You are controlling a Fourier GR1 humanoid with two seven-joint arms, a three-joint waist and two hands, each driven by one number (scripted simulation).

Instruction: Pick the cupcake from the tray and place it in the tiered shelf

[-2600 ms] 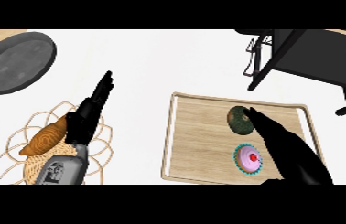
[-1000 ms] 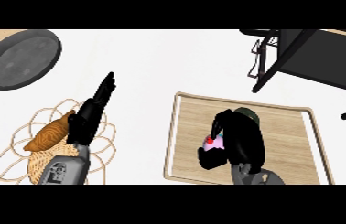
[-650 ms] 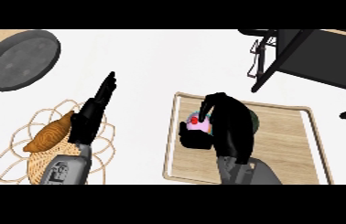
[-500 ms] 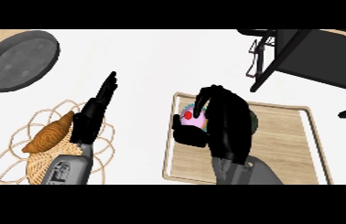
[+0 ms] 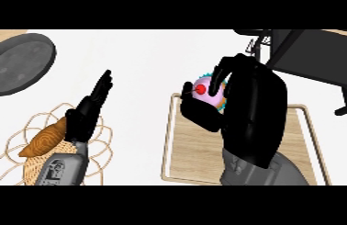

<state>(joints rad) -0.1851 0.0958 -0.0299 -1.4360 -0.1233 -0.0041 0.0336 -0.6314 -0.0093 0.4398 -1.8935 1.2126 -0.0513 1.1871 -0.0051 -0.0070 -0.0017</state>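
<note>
Above tray (image 5: 183, 150), one cupcake (image 5: 207, 90)

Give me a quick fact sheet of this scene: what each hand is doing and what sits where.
right hand: curled round the cupcake, above the tray's far edge
left hand: open, resting over the wicker mat
tray: wooden, under the right arm
shelf: dark, top right
croissant: on the mat
grey plate: top left

White counter (image 5: 156, 59); grey round pan (image 5: 20, 63) top-left; wicker basket (image 5: 27, 169) w/ croissant (image 5: 44, 141)
</note>
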